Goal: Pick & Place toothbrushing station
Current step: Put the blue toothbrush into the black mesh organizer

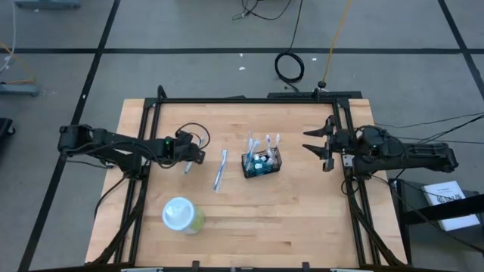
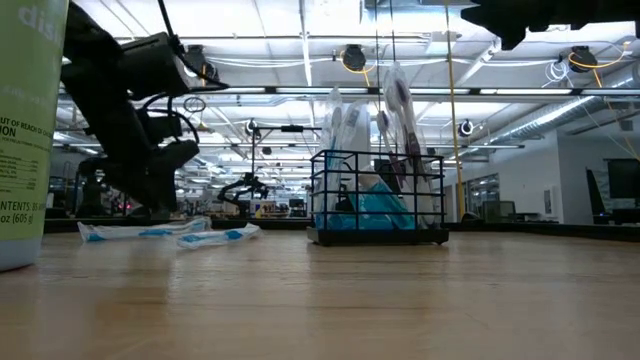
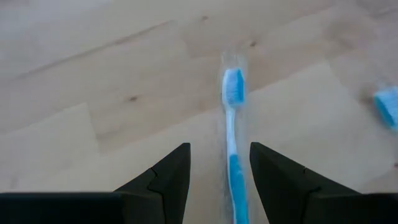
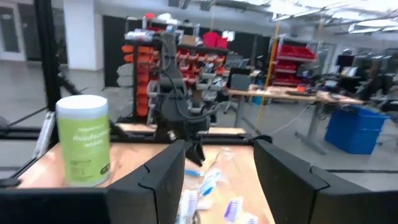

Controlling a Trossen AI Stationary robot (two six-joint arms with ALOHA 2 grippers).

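Note:
The black wire-mesh caddy (image 1: 261, 162) stands on its base at the table's middle, with several wrapped toothbrushes upright in it; it also shows in the low view (image 2: 378, 200). A wrapped blue toothbrush (image 1: 220, 169) lies flat on the table to its left. My left gripper (image 1: 195, 156) is open just left of that toothbrush. In the left wrist view a second toothbrush (image 3: 231, 143) runs between its two fingers, which do not touch it. My right gripper (image 1: 305, 140) is open and empty, right of the caddy and above the table.
A round pale-green canister of wipes with a whitish top (image 1: 181, 214) stands near the table's front left; it also shows in the low view (image 2: 25, 130). A second wrapped toothbrush (image 2: 215, 237) lies beside the first. A black frame (image 1: 249, 99) runs along the table's far edge.

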